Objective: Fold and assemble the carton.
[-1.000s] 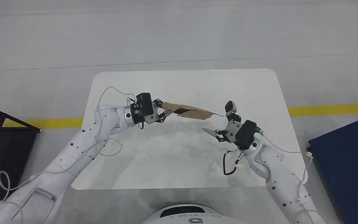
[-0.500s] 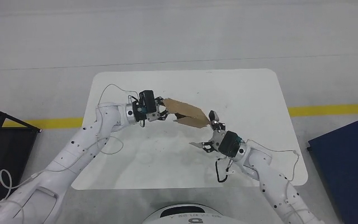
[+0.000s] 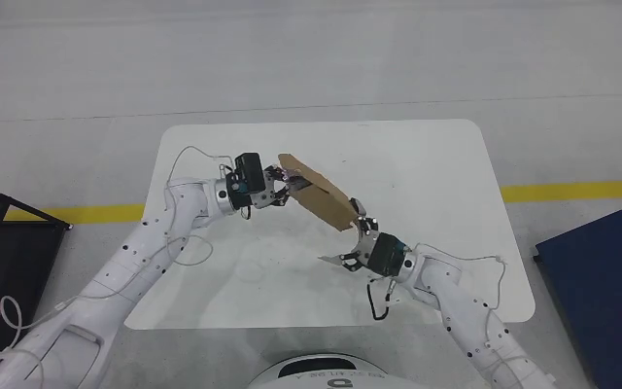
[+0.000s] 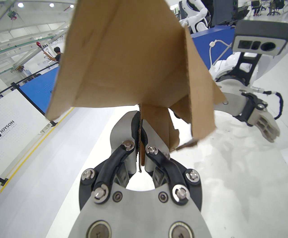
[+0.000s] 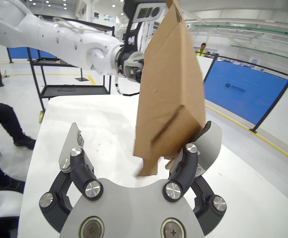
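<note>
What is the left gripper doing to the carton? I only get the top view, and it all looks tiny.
Observer: The left gripper is shut on one thin flap edge of the carton.
Operator: Is the other gripper grabbing it too?
Observer: No. The right gripper is open; one finger touches a corner at the carton's free end, and the other finger stands apart from it.

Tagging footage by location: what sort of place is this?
Probably a robot test hall or factory floor: blue barrier panels, a yellow floor line, another white robot in the background.
</note>
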